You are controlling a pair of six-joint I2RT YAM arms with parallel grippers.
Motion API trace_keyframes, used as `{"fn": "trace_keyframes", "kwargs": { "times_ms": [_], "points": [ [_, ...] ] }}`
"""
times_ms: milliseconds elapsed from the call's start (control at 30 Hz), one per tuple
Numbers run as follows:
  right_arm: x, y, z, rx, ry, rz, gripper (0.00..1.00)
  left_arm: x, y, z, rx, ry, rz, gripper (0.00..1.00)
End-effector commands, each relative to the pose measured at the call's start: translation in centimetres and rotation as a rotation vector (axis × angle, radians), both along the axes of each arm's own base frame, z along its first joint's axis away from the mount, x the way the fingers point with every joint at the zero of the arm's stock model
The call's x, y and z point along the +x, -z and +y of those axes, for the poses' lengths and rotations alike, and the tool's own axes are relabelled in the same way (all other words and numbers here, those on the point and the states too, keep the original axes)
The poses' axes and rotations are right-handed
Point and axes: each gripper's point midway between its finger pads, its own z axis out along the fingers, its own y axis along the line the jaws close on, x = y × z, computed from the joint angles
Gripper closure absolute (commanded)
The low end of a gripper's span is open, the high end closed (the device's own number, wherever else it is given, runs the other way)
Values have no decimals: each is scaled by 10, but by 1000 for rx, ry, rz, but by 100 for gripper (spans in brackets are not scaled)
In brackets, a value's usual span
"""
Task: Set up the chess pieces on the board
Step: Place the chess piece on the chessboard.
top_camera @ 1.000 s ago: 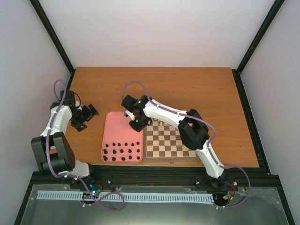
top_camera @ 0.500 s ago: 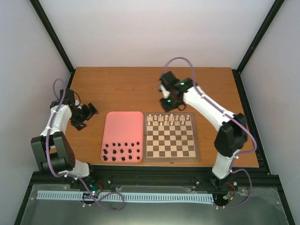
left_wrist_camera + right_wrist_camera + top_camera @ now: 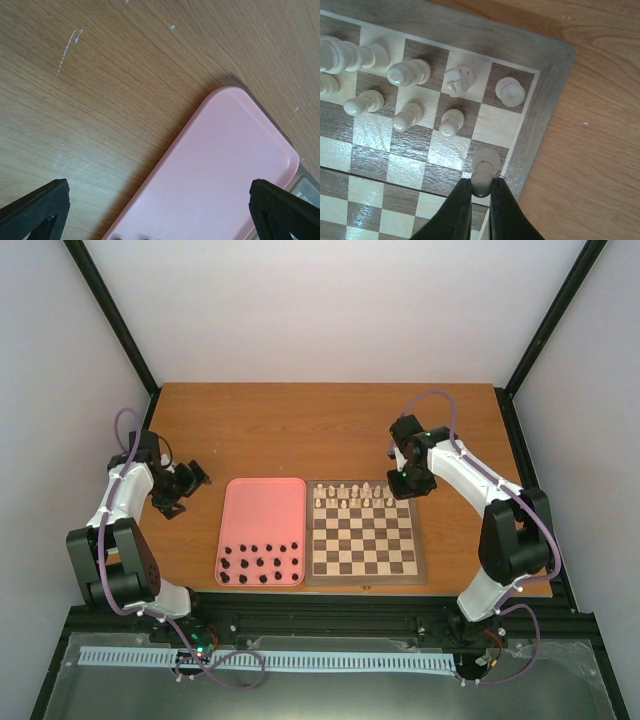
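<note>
While earlier over tray (image 3: 262, 510), right pincer (image 3: 481, 187) now over board (image 3: 547, 100), tight on cream piece (image 3: 484, 167).

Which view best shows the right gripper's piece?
Right wrist: the white pawn is pinched in the right gripper over the board. Top view: cannot make it out. Left wrist: not in frame.

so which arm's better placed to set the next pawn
Right. The right end effector is shut on a white pawn above the right edge of the chessboard, beside an empty square. The left end effector sits open left of the pink tray.
</note>
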Motion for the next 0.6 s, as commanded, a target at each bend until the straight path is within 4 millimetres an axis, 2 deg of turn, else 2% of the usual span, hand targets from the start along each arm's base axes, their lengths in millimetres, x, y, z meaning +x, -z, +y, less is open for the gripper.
{"fn": "trace_keyframes", "kwargs": {
  "times_ms": [0,233,567],
  "points": [
    [0,9,4,25,-15,-9,96,6,-11,3,15,11,-28,0],
    [-1,28,0,-1,-13,17,96,6,-12,3,18,12,-27,0],
    [3,40,-5,-35,2,28,95,6,-12,3,16,13,-27,0]
  ]
}}
